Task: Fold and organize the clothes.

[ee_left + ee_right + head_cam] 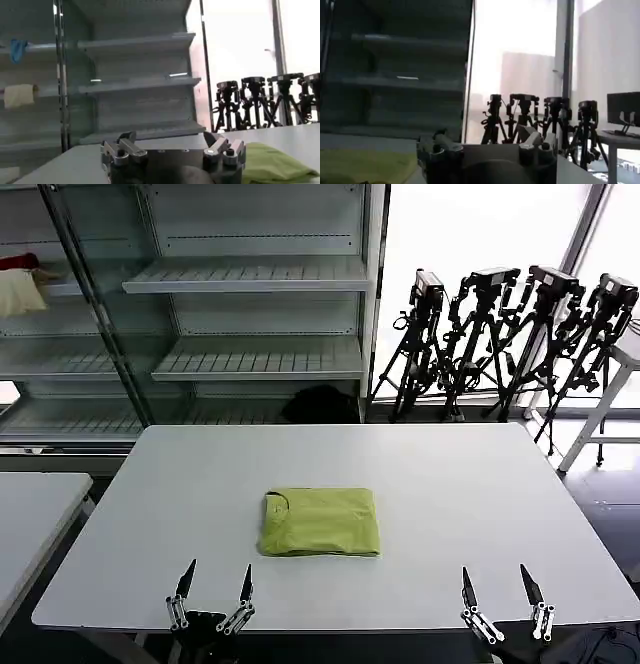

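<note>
Mid-table (pixel 150 484), folded T-shirt (pixel 320 522); long axis left-right

1. A white table (pixel 480 484) fills the lower half of the head view.
2. A second white table (pixel 30 514) sits at the lower left edge.
3. Metal shelving (pixel 250 284) spans the upper left and centre.
4. A cream-and-red cloth bundle (pixel 20 284) rests on a shelf at the far upper left.
5. Black camera tripods (pixel 510 334) stand at the upper right by the bright window (pixel 480 224).
6. A dark bag (pixel 320 404) lies below the shelving, centre frame.
</note>
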`<action>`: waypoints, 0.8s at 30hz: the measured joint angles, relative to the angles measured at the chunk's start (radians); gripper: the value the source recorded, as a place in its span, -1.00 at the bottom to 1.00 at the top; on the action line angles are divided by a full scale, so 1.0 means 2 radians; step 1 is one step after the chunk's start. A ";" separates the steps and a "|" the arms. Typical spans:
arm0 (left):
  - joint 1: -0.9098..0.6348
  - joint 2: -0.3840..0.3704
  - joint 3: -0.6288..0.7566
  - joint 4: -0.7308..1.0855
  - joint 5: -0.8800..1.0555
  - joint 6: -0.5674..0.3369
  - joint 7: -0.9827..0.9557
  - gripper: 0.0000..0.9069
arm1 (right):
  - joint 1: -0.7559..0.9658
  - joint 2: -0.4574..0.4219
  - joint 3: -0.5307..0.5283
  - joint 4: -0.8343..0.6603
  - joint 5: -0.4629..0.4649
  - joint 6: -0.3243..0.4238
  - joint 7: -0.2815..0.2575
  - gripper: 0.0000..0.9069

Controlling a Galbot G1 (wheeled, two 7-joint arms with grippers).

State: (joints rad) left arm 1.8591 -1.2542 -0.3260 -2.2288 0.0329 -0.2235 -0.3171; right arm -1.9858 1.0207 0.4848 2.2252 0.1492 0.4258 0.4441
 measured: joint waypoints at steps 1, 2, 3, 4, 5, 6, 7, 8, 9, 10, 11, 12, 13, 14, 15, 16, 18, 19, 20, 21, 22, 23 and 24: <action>0.002 0.001 -0.001 -0.001 -0.001 0.000 0.000 1.00 | -0.002 -0.001 -0.001 -0.001 0.000 0.003 0.001 1.00; 0.004 0.001 -0.002 -0.002 -0.001 0.000 0.000 1.00 | -0.004 -0.001 -0.001 -0.001 -0.001 0.006 0.001 1.00; 0.006 0.001 -0.002 -0.003 -0.002 0.000 -0.001 1.00 | -0.005 -0.002 -0.002 -0.002 -0.002 0.010 0.001 1.00; 0.008 0.002 -0.003 -0.004 -0.003 -0.001 -0.001 1.00 | -0.006 -0.002 -0.003 -0.002 -0.002 0.012 0.001 1.00; 0.010 0.002 -0.003 -0.004 -0.003 -0.002 -0.001 1.00 | -0.008 -0.002 -0.004 -0.003 -0.003 0.014 0.001 1.00; 0.011 0.003 -0.004 -0.005 -0.003 -0.002 -0.002 1.00 | -0.009 -0.003 -0.006 -0.004 -0.004 0.015 0.002 1.00; 0.013 0.004 -0.005 -0.006 -0.004 -0.003 -0.002 1.00 | -0.009 -0.003 -0.007 -0.004 -0.005 0.016 0.002 1.00; 0.015 0.004 -0.006 -0.007 -0.005 -0.003 -0.002 1.00 | -0.010 -0.003 -0.008 -0.005 -0.005 0.017 0.002 1.00; 0.016 0.005 -0.007 -0.009 -0.006 -0.004 -0.003 1.00 | -0.011 -0.004 -0.008 -0.005 -0.006 0.017 0.002 1.00; 0.018 0.006 -0.008 -0.010 -0.007 -0.004 -0.003 1.00 | -0.012 -0.004 -0.009 -0.005 -0.006 0.018 0.002 1.00; 0.020 0.006 -0.009 -0.011 -0.007 -0.005 -0.003 1.00 | -0.013 -0.004 -0.010 -0.005 -0.006 0.019 0.002 1.00; 0.021 0.007 -0.009 -0.012 -0.007 -0.006 -0.003 1.00 | -0.014 -0.004 -0.011 -0.005 -0.006 0.020 0.002 1.00; 0.022 0.007 -0.009 -0.012 -0.007 -0.006 -0.004 1.00 | -0.015 -0.004 -0.012 -0.005 -0.007 0.020 0.001 1.00; 0.023 0.007 -0.009 -0.013 -0.007 -0.007 -0.004 1.00 | -0.015 -0.004 -0.012 -0.004 -0.007 0.021 0.001 1.00; 0.024 0.006 -0.009 -0.013 -0.007 -0.007 -0.004 1.00 | -0.015 -0.004 -0.013 -0.004 -0.007 0.022 0.000 1.00; 0.024 0.005 -0.009 -0.013 -0.007 -0.008 -0.004 1.00 | -0.015 -0.004 -0.014 -0.004 -0.007 0.022 0.000 1.00; 0.025 0.004 -0.008 -0.013 -0.007 -0.008 -0.004 1.00 | -0.016 -0.004 -0.015 -0.005 -0.008 0.023 0.000 1.00; 0.026 0.004 -0.008 -0.013 -0.007 -0.009 -0.004 1.00 | -0.016 -0.005 -0.015 -0.005 -0.008 0.024 0.000 1.00; 0.026 0.004 -0.008 -0.013 -0.007 -0.009 -0.004 1.00 | -0.016 -0.005 -0.015 -0.005 -0.008 0.024 -0.001 1.00; 0.026 0.004 -0.009 -0.013 -0.007 -0.009 -0.004 1.00 | -0.016 -0.005 -0.015 -0.005 -0.008 0.025 -0.001 1.00; 0.026 0.004 -0.009 -0.013 -0.007 -0.009 -0.004 1.00 | -0.016 -0.005 -0.016 -0.005 -0.008 0.025 -0.001 1.00; 0.026 0.004 -0.009 -0.013 -0.007 -0.009 -0.004 1.00 | -0.016 -0.005 -0.016 -0.005 -0.008 0.025 -0.001 1.00; 0.026 0.004 -0.010 -0.013 -0.007 -0.009 -0.004 1.00 | -0.015 -0.005 -0.017 -0.006 -0.008 0.025 -0.001 1.00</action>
State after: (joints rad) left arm 1.9104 -1.2456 -0.3450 -2.2542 0.0193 -0.2417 -0.3253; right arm -2.0161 1.0108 0.4512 2.2138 0.1341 0.4764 0.4426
